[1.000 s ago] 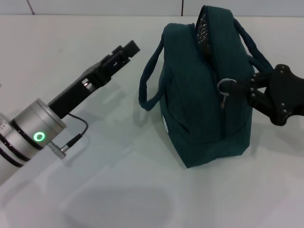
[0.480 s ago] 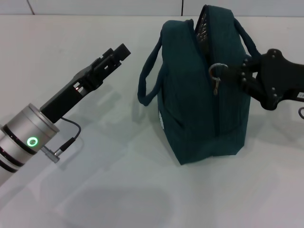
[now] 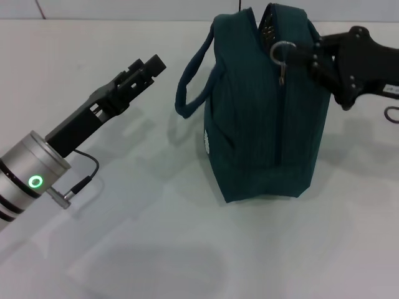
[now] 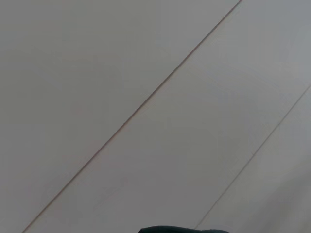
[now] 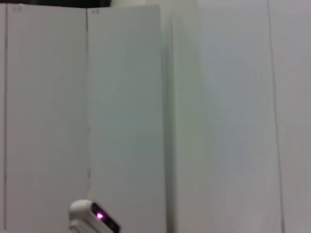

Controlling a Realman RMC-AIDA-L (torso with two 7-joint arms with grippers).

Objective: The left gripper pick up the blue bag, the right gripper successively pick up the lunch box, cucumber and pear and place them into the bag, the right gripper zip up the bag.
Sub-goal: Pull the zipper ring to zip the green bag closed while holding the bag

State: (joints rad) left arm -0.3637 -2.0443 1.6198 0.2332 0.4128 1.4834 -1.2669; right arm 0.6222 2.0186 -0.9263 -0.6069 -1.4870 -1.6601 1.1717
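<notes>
The blue bag [image 3: 262,124] stands upright on the white table [image 3: 156,249], its zip line facing me. My right gripper [image 3: 307,53] reaches in from the right at the bag's top and is shut on the metal ring of the zipper pull [image 3: 280,51]. The zip looks closed below the pull; a narrow gap [image 3: 268,28] stays open at the top. My left gripper [image 3: 147,66] hovers over the table left of the bag, open and empty, apart from the loose handle [image 3: 187,93]. The lunch box, cucumber and pear are out of view.
The left arm's silver wrist with a green light [image 3: 34,180] and a cable lies at the lower left. The left wrist view shows wall panels and a dark edge [image 4: 184,229]. The right wrist view shows wall panels and a small white device [image 5: 92,218].
My right gripper has drawn the zipper pull up the bag's side to its top. The bag has shifted a little to the left. The left arm has drifted slightly left.
</notes>
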